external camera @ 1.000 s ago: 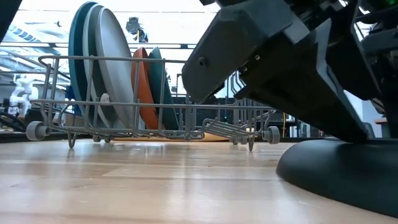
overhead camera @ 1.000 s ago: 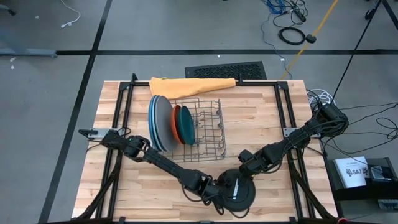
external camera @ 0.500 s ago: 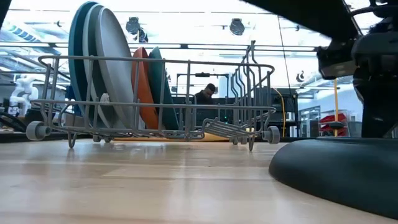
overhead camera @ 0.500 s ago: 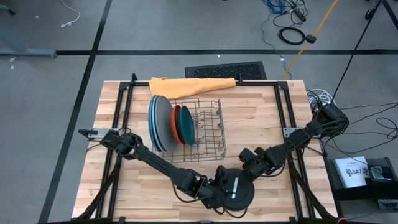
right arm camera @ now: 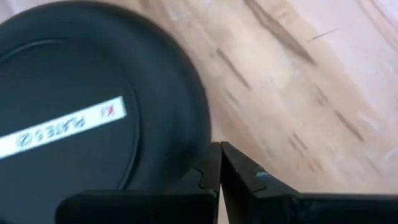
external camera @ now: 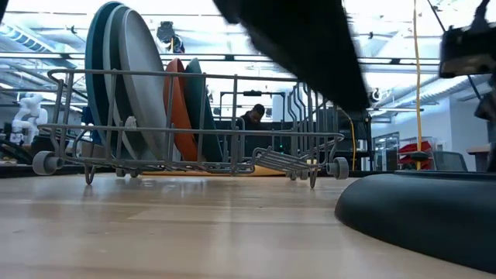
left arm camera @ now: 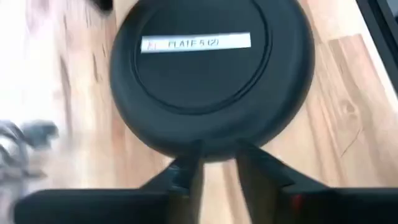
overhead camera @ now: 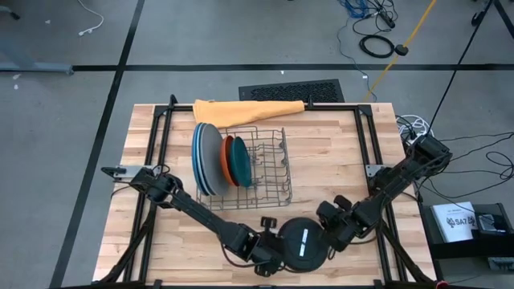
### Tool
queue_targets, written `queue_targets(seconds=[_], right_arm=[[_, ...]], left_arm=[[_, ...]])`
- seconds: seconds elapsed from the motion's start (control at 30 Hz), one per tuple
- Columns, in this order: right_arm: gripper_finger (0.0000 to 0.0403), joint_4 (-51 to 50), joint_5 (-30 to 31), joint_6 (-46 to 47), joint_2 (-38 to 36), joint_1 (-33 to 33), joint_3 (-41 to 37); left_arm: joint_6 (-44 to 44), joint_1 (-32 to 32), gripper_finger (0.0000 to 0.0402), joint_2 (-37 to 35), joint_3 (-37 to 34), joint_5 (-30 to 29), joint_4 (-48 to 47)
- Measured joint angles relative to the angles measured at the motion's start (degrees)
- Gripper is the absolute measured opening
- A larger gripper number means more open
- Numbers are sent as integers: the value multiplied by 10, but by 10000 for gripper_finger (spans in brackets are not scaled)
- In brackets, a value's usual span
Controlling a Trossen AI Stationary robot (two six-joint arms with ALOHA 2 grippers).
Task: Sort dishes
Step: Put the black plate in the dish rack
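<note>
Near the wooden tabletop's [overhead camera: 161, 249] front edge, the flat round black plate with a white stripe [overhead camera: 303, 245] is flanked by the left hand [left arm camera: 216, 163], narrowly parted at its rim, and the closed, empty right hand [right arm camera: 219, 163], so a firm rim pinch is advised before lifting.

right tool [overhead camera: 328, 231] still beside the black plate [overhead camera: 303, 244].
</note>
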Motion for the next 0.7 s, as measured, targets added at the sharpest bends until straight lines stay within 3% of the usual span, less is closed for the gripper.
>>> queue_targets(seconds=[0.17,0.33,0.47,0.7], right_arm=[[0,-24,-20,55,2,33,0],[0,-66,-79,138,21,61,0],[0,-43,-119,149,53,62,2],[0,-64,-126,135,82,66,38]], left_arm=[[-118,4,9,0,-33,16,-4],[-181,21,6,0,-72,80,1],[-190,35,6,3,-114,158,63],[-196,43,6,14,-121,166,107]])
